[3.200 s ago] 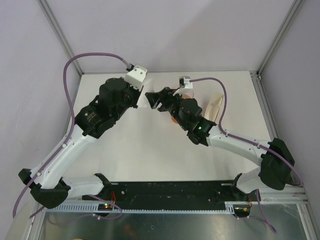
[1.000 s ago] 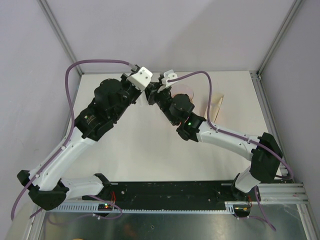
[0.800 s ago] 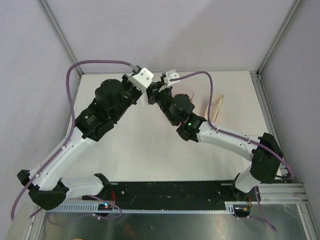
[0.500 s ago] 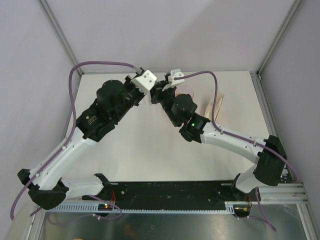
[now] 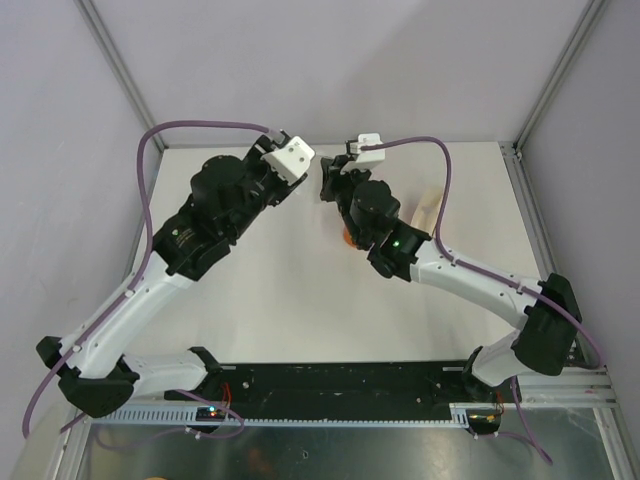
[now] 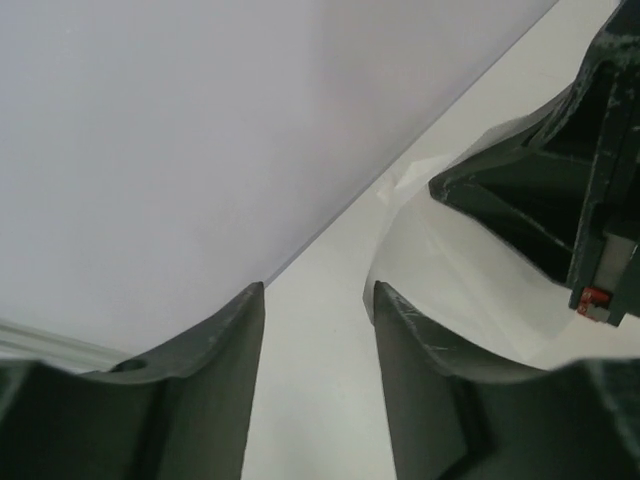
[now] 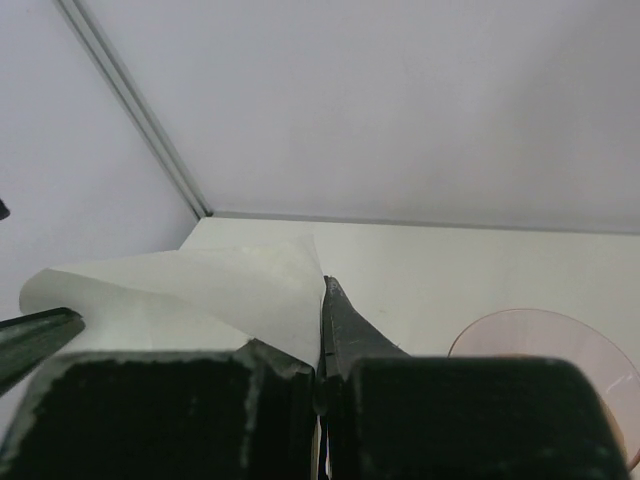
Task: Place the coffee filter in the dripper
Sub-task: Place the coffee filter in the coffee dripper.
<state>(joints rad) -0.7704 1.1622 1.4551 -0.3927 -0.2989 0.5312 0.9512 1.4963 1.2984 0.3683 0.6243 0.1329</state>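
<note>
The coffee filter [image 7: 190, 285] is a thin white paper fan, pinched at its edge by my shut right gripper [image 7: 322, 290] and spreading out to the left. In the left wrist view the filter [image 6: 450, 270] hangs just right of my open left gripper [image 6: 315, 300], whose jaws have nothing between them. The right gripper's dark fingers [image 6: 530, 200] hold the paper's far side there. The dripper [image 7: 535, 345] shows as a pinkish round rim low and to the right of the right gripper. From above, the left gripper [image 5: 300, 188] and right gripper [image 5: 327, 185] stand close together at the table's back; the dripper is hidden under the right arm.
A cream bundle of filters [image 5: 428, 212] lies at the back right of the table. An orange-tinted object [image 5: 347, 238] peeks out under the right forearm. The back wall and its corner frame [image 7: 130, 100] stand close behind both grippers.
The left gripper has opened and no longer grips the filter. The right gripper has shifted to the right with the filter, so the two grippers have drawn apart.
</note>
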